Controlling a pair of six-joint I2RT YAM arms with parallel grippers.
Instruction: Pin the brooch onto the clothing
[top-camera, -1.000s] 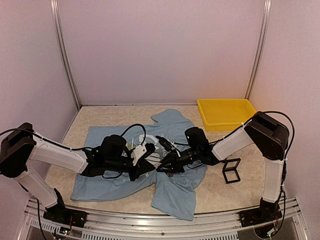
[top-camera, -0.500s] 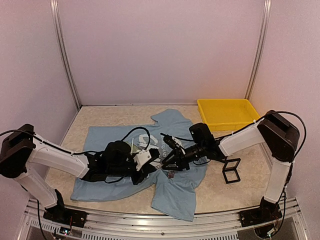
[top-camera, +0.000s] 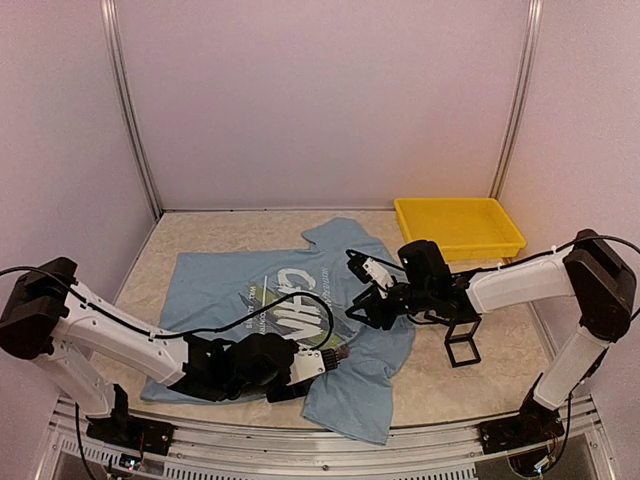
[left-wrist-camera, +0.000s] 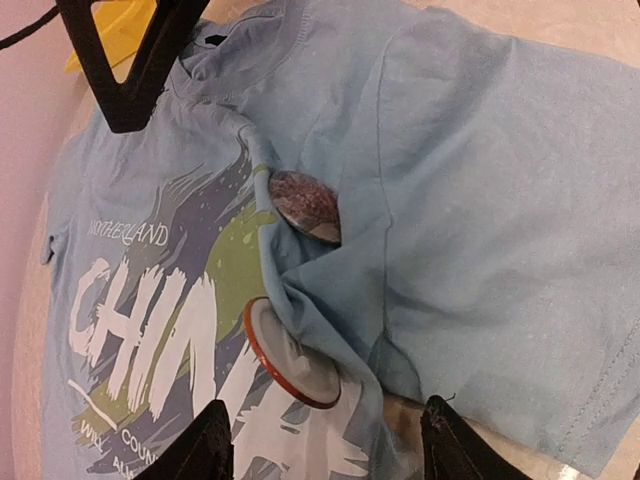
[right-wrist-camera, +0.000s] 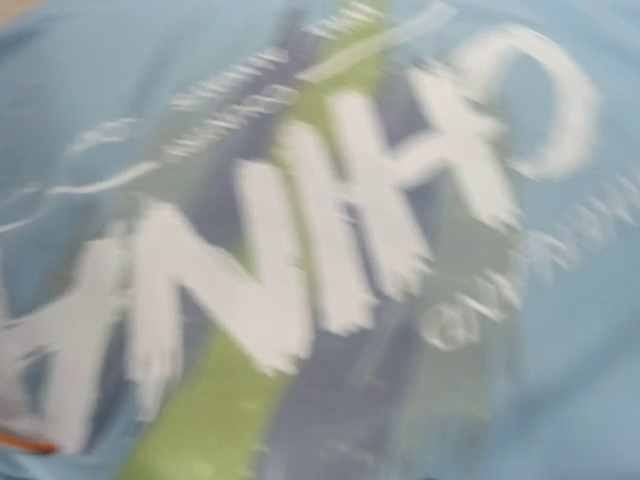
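The clothing, a light blue T-shirt (top-camera: 220, 285) with a white "CHINA" print, lies spread on the table. In the left wrist view a round brooch (left-wrist-camera: 290, 358) with an orange rim shows its pale back, half tucked under a fold of the shirt (left-wrist-camera: 480, 200). A second round piece (left-wrist-camera: 305, 203), dark, speckled and silver-edged, sits higher on the same fold. My left gripper (left-wrist-camera: 325, 452) is open just short of the brooch, touching nothing. My right gripper (top-camera: 366, 298) hovers over the shirt's right side. Its wrist view is blurred and shows only the print (right-wrist-camera: 330, 240), no fingers.
A yellow tray (top-camera: 458, 228) stands at the back right. A small black frame stand (top-camera: 462, 340) sits on the table right of the shirt. A black triangular piece (left-wrist-camera: 128, 70) hangs at the top left of the left wrist view.
My left gripper has opened and drawn back toward the near edge, leaving the brooch on the shirt. My right arm has pulled away to the right. The chest print now lies uncovered.
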